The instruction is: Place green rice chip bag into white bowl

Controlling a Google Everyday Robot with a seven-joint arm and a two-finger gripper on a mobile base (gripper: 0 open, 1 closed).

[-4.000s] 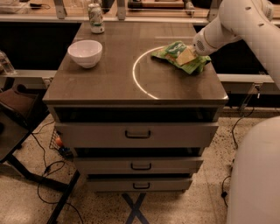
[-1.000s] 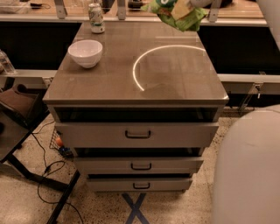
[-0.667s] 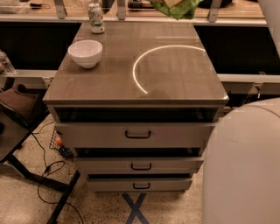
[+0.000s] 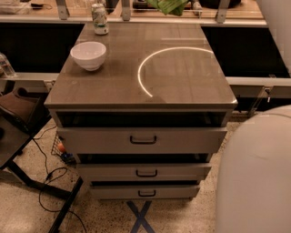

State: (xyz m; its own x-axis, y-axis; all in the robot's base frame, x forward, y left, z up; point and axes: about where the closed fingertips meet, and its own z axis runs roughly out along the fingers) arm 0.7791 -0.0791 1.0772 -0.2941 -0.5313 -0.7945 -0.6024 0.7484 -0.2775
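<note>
— Where is the green rice chip bag (image 4: 167, 5)?

— Right at the top edge of the view, over the far side of the tabletop (image 4: 182, 86). Only its crinkled lower part shows; the rest is cut off above. It is not resting on the wood.

— And the pincer?

— Out of sight, past that same top edge. Whether it is wide, narrow or holding the bag, I cannot tell. All I see of the robot is a strip of white arm (image 4: 278, 22) at the upper right and its pale body (image 4: 254, 173) filling the lower right corner.

— The white bowl (image 4: 88, 54)?

— Upright on the left rear part of the tabletop, well apart from the bag. A drink can (image 4: 99, 19) stands just behind it, near the back edge.

— Anything else up there?

— A bright curved reflection (image 4: 150, 68) across the middle of the surface. Below, three drawers (image 4: 142, 139) with dark handles, each slightly open, and cables (image 4: 45, 177) trailing over the speckled floor to the left.
</note>
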